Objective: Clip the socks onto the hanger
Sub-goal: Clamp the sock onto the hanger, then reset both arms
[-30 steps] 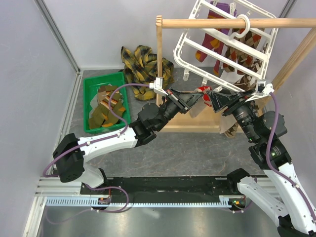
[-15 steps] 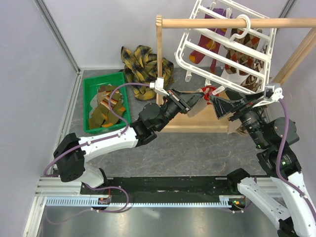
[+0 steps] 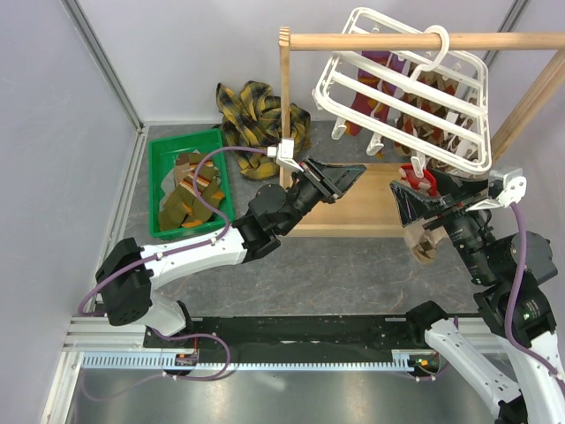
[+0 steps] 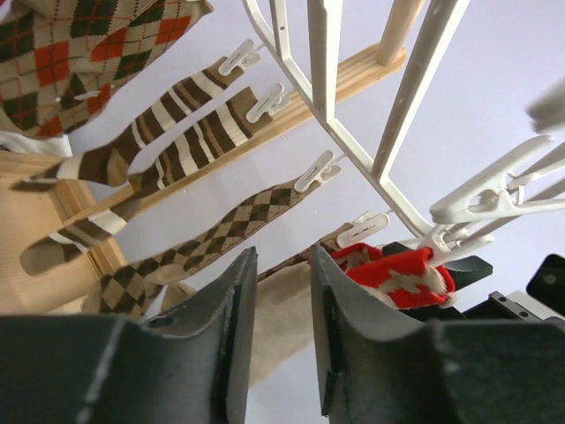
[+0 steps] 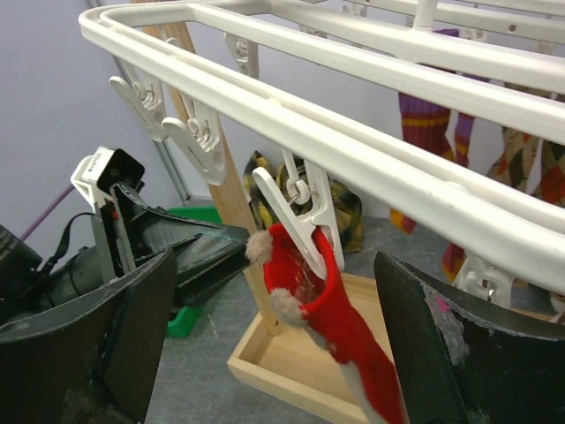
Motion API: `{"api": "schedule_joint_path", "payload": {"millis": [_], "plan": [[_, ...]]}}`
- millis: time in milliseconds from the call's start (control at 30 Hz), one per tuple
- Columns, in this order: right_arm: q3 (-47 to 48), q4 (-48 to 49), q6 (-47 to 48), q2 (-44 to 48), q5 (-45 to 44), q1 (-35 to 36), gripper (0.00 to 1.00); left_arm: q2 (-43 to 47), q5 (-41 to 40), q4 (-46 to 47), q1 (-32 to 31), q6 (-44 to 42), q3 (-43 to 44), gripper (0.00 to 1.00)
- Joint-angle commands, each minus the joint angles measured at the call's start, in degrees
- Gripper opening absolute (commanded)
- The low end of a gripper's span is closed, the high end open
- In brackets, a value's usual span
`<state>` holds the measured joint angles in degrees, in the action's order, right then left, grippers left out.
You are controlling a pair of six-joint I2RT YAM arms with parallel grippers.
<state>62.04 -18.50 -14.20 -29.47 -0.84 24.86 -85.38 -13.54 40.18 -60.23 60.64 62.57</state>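
The white grid hanger (image 3: 402, 75) hangs by its hook from the wooden rod, tilted. Several argyle and striped socks (image 3: 415, 102) hang from its clips; they also show in the left wrist view (image 4: 221, 230). A sock with a red cuff (image 5: 331, 300) hangs from a white clip (image 5: 300, 208) at the hanger's near edge. My right gripper (image 5: 274, 262) is open wide, one finger on each side of this sock, not touching it. In the top view the right gripper (image 3: 410, 193) is just under the red cuff (image 3: 415, 175). My left gripper (image 3: 344, 179) is open a little and empty, left of the sock.
A wooden rack with a rod (image 3: 388, 41), an upright post (image 3: 285, 88) and a base tray (image 3: 371, 208) stands under the hanger. A green bin (image 3: 159, 163) holding more socks is at the left. A yellow-and-black plaid cloth (image 3: 252, 110) lies behind it.
Both grippers were together at the red cuff. The hanger has swung right, taking the clipped sock with it. My right gripper has moved right and opened. My left gripper has let go and stayed put.
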Motion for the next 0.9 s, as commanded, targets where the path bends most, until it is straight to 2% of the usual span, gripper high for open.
{"api": "schedule_joint_path", "payload": {"millis": [0,533,700,867], "plan": [[2.38,-2.85,3.56,0.99,-4.34,-0.17,0.98,1.62,-2.72,0.25,-0.07,-4.04,0.1,0.42],[9.49,-9.26,5.93,-0.49,-6.89,-0.25,0.98,6.01,-5.0,-2.21,0.02,-12.91,-2.18,0.72],[14.42,-14.18,5.15,-3.04,-8.21,-0.17,0.98,9.0,-6.15,-6.42,0.37,-19.67,-2.98,0.8],[20.74,-18.84,3.56,-6.55,-4.8,-0.17,0.98,11.46,-5.62,-12.31,0.99,-27.31,-3.33,0.84]]}}
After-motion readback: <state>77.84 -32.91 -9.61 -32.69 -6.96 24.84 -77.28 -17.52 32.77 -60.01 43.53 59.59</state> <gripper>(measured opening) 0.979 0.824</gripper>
